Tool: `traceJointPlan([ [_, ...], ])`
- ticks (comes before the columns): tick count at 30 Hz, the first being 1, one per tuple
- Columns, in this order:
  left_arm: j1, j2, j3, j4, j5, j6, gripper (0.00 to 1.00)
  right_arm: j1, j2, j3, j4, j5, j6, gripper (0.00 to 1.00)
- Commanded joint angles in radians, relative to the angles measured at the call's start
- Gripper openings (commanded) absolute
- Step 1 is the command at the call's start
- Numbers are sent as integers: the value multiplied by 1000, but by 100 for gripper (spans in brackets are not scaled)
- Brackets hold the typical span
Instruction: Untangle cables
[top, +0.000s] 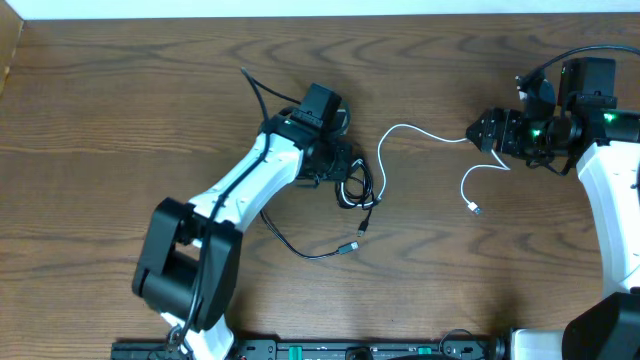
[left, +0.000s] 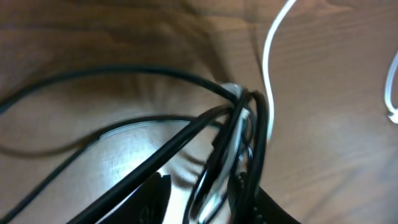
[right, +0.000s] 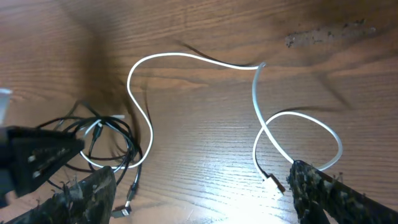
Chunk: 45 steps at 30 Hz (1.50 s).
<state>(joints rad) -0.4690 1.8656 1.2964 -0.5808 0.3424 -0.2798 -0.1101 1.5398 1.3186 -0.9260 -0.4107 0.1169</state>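
left gripper (top: 345, 172) seemingly amid black cables (top: 365, 190)

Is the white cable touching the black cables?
Touching. The right wrist view shows the white cable running into the tangle of black cables and crossing them there.

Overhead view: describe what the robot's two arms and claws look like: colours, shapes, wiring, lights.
The left arm and right arm have white shells with black joints. The left claw and right claw are black. Green lights glow behind the right claw, and a thick black wire loops above it.
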Motion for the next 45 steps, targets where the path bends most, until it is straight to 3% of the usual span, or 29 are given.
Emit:
traceJointPlan([
  [1, -2, 38, 16, 39, -22, 21, 30, 2, 2, 9, -3, 1, 9, 85],
  [6, -2, 41, 16, 91, -22, 20, 19, 2, 2, 9, -7, 1, 9, 85],
  [7, -2, 40, 16, 98, -22, 20, 12, 3, 2, 9, -7, -1, 9, 85],
  [14, 6, -76, 36, 112, 96, 12, 11, 64, 2, 9, -2, -20, -2, 85],
  [21, 13, -174, 36, 31, 149, -156, 10, 131, 2, 9, -1, -123, -29, 86],
  [27, 86, -187, 36, 21, 364, -278, 8, 222, 2, 9, 11, -135, -29, 87],
  [34, 191, -187, 36, 63, 716, -301, 8, 293, 12, 9, 59, -193, -28, 87],
  [42, 245, -187, 36, 146, 863, -301, 7, 321, 85, 9, 216, -309, 2, 85],
  [45, 254, -187, 36, 145, 863, -248, 7, 321, 115, 9, 241, -341, 2, 82],
])
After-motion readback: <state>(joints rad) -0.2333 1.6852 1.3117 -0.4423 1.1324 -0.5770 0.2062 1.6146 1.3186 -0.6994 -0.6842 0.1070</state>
